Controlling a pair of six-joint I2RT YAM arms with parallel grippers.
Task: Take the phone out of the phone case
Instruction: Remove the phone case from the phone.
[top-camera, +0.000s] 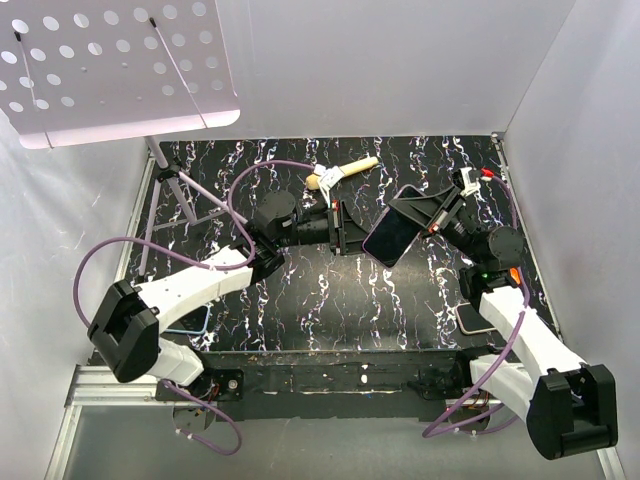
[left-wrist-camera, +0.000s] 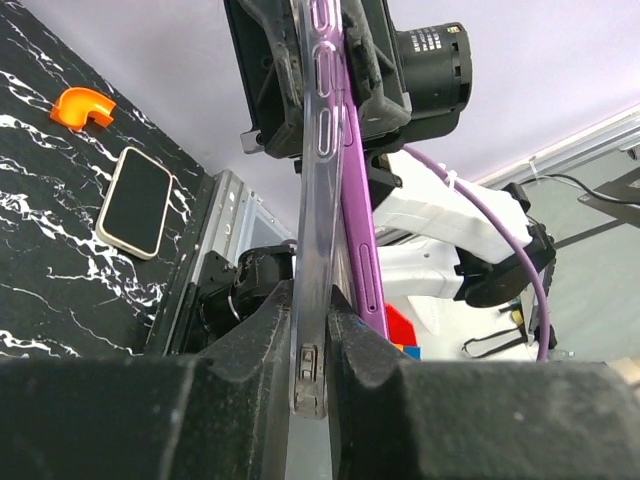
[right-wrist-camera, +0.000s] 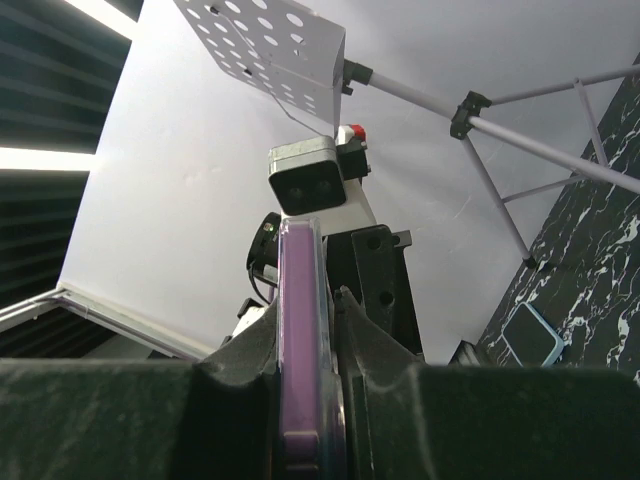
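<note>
A purple phone in a clear case is held in the air over the middle of the table, between both grippers. My left gripper is shut on the case's near edge; in the left wrist view the clear case runs up between my fingers while the purple phone stands slightly off it on the right. My right gripper is shut on the far end. In the right wrist view the phone with its clear rim sits clamped between the fingers.
A second phone lies at the front left and a third at the front right beside an orange piece. A wooden-handled tool lies at the back. A perforated stand on tripod legs occupies the back left.
</note>
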